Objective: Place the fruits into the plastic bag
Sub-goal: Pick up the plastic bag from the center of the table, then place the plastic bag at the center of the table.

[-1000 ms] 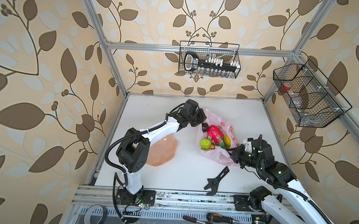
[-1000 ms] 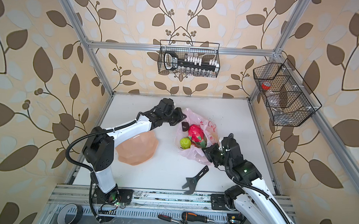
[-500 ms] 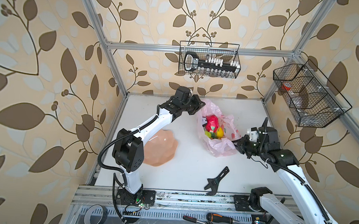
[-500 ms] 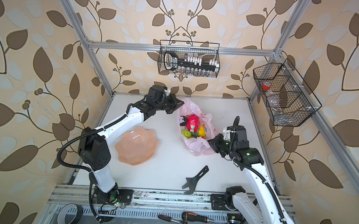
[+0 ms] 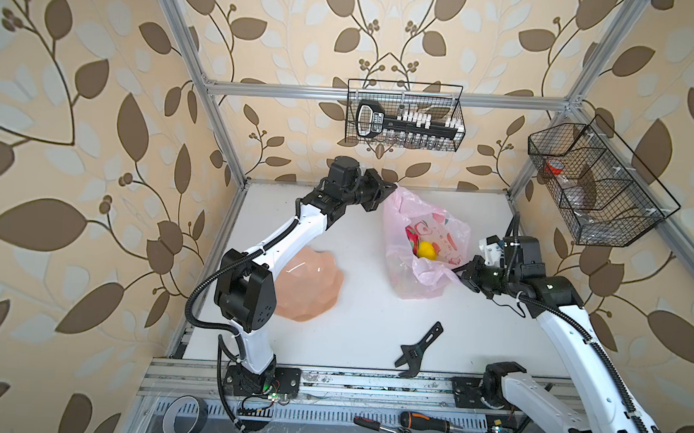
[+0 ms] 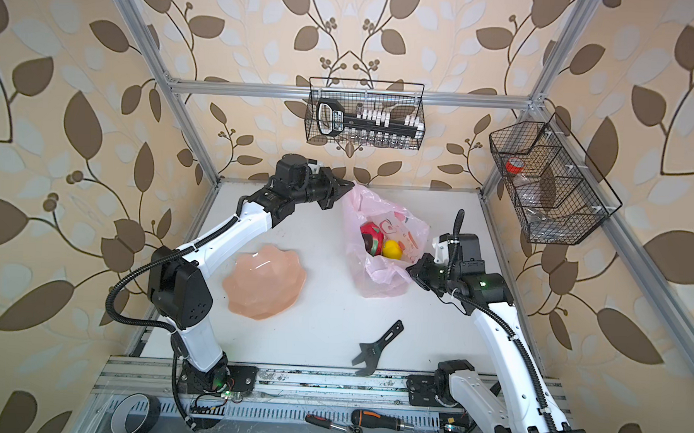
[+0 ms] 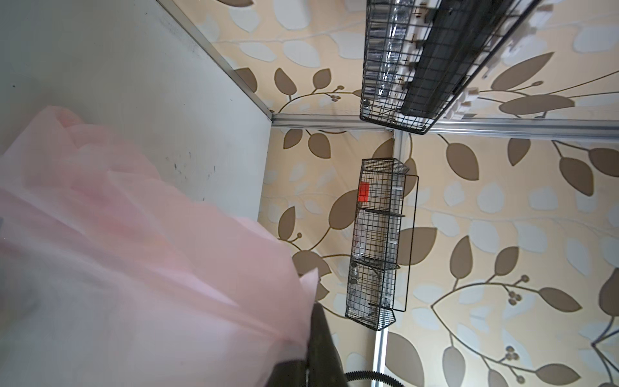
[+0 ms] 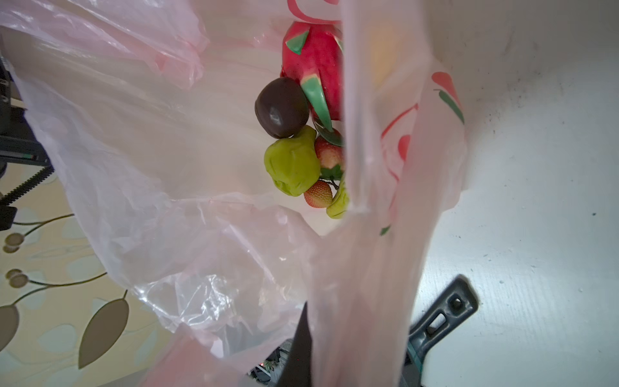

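The pale pink plastic bag [image 5: 403, 268] [image 6: 375, 279] hangs stretched between both grippers, its bottom at the table. My left gripper [image 5: 393, 186] [image 6: 349, 184] is shut on the bag's far top edge near the back wall. My right gripper [image 5: 457, 270] [image 6: 409, 270] is shut on the near right edge. Both top views show the lemon [image 5: 426, 250] and dragon fruit [image 6: 370, 236] inside the bag. The right wrist view looks into the bag [image 8: 167, 134] at the dragon fruit [image 8: 311, 57], a dark purple fruit [image 8: 281, 107], a green piece [image 8: 291, 164] and a strawberry [image 8: 318, 194]. Pink film [image 7: 134, 268] fills much of the left wrist view.
A peach faceted plate [image 5: 310, 284] lies to the left of the bag, with no fruit on it. A black flat tool [image 5: 416, 349] lies near the front edge. Wire baskets hang on the back wall [image 5: 406, 115] and right wall [image 5: 596, 192]. Hand tools and a tape roll sit below the front rail.
Both grippers have risen and moved apart, the left toward the back wall, the right slightly back. The bag was lifted higher, and the fruits sank deeper inside.
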You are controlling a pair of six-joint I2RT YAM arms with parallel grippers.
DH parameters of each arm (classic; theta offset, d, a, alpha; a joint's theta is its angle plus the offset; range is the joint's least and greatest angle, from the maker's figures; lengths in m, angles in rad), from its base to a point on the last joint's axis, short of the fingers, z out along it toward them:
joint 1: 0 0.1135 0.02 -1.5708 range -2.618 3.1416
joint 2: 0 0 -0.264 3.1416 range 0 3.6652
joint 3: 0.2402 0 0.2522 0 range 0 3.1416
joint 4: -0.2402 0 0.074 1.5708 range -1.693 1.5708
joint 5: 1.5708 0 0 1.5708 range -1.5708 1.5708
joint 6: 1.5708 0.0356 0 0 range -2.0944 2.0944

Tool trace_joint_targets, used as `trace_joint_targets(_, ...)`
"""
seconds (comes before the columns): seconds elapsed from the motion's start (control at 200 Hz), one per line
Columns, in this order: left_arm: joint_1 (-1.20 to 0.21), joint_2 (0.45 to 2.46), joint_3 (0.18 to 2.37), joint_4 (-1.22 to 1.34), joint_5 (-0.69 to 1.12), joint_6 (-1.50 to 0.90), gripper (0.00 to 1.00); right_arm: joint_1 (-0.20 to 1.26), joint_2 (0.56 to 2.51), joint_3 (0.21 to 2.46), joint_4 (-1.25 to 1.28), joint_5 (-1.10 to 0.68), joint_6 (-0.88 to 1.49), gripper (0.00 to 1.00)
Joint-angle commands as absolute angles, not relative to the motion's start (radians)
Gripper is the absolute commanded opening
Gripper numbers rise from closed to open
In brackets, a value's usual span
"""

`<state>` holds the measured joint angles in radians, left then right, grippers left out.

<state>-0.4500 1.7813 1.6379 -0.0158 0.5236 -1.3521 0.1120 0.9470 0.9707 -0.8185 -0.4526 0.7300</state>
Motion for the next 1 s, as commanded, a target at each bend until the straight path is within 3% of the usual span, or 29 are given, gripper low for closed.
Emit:
trace_joint_targets(0.0, -0.417, 1.718, 1.682, 0.149, 0.572, -1.452, 0.0, 0.138, 0.936, 1.04, -0.774, -0.48, 0.681, 0.0)
trace_joint_targets(0.165, -0.383, 1.731, 1.692, 0.206, 0.595, -1.54, 0.0, 0.3, 0.972, 1.107, -0.706, -0.465, 0.667, 0.0)
trace_joint_targets(0.325, -0.365, 1.727, 1.674, 0.177, 0.63, -1.568, 0.0, 0.509, 1.041, 1.163, -0.706, -0.33, 0.673, 0.0)
trace_joint_targets(0.405, -0.361, 1.707, 1.631, 0.171, 0.655, -1.576, 0.18, 0.575, 1.059, 1.155, -0.698, -0.278, 0.689, 0.0)
trace_joint_targets(0.49, -0.358, 1.669, 1.586, 0.113, 0.681, -1.549, 0.46, 0.591, 1.064, 1.131, -0.689, -0.264, 0.709, 0.0)
trace_joint_targets(0.61, -0.346, 1.586, 1.531, -0.044, 0.675, -1.453, 0.67, 0.591, 1.051, 1.103, -0.665, -0.27, 0.726, 0.0)
trace_joint_targets(0.73, -0.341, 1.535, 1.576, -0.221, 0.666, -1.314, 0.76, 0.591, 1.049, 1.102, -0.671, -0.277, 0.721, 0.0)
trace_joint_targets(0.995, -0.361, 1.542, 1.958, -0.933, 0.456, -0.738, 0.81, 0.592, 1.059, 1.103, -0.672, -0.292, 0.711, 0.0)
